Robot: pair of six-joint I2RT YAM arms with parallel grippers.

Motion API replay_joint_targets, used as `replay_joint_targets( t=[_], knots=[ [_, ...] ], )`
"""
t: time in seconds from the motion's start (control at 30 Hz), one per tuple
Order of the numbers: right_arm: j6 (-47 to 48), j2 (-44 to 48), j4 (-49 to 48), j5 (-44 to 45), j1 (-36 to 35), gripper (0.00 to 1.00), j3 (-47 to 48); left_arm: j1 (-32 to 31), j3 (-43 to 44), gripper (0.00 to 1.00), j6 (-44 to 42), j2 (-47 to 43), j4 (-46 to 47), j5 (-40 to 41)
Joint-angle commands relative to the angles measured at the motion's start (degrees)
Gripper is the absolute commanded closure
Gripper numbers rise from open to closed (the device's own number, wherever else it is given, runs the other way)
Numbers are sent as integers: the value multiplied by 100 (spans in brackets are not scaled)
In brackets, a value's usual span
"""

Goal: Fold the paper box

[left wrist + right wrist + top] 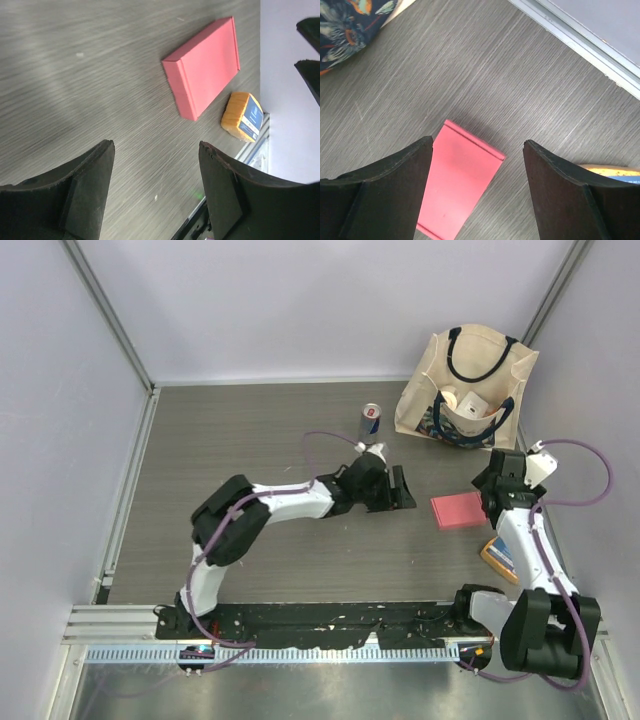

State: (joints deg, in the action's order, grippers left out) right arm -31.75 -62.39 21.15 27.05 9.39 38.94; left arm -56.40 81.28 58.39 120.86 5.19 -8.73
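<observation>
The paper box [458,510] is a flat pink-red rectangle lying closed on the dark table. It shows in the left wrist view [202,67] and in the right wrist view [457,182]. My left gripper [398,490] hovers open to the left of the box, apart from it, with only bare table between its fingers [156,150]. To the right of the box, a little above it, my right gripper [492,502] is open too. The box lies below the gap [477,145] and neither finger touches it.
A cream tote bag [465,390] with a small white box inside stands at the back right. A drinks can [371,421] stands behind the left gripper. An orange-and-blue packet [497,556] lies near the right arm, close to the table's front rail [300,615].
</observation>
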Motion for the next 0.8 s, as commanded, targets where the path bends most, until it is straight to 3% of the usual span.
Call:
replay_joint_targets(
  t=[0.0, 0.03, 0.17, 0.27, 0.3, 0.43, 0.53, 0.57, 0.77],
  knots=[
    [2, 446, 302, 239, -585, 22, 245, 77, -909, 28, -679, -1560, -150, 775],
    [-50, 578, 372, 318, -813, 22, 359, 77, -1112, 28, -741, -1791, -141, 829],
    [-401, 772, 653, 714, -2945, 22, 623, 85, -2122, 24, -1057, -3091, -387, 1521],
    [-543, 607, 698, 705, -3942, 22, 834, 85, -2667, 23, -1338, -4234, -922, 1900],
    [-560, 544, 707, 749, -4597, 22, 939, 85, -2800, 22, -1409, -4533, -1245, 2189],
    [-649, 324, 680, 1091, -5911, 21, 1098, 103, -3537, 18, -1515, -6656, -2196, 2902],
    [-482, 674, 312, 1276, -6430, 20, 906, 121, -3829, 13, -1445, -7872, -2952, 3385],
    [-403, 823, 59, 1242, -6484, 20, 818, 121, -3925, 12, -1410, -8659, -3337, 3474],
    [528, 2904, -644, 794, -6590, 18, 221, 121, -3795, 7, -1453, -11000, -4131, 3580]
  ],
)
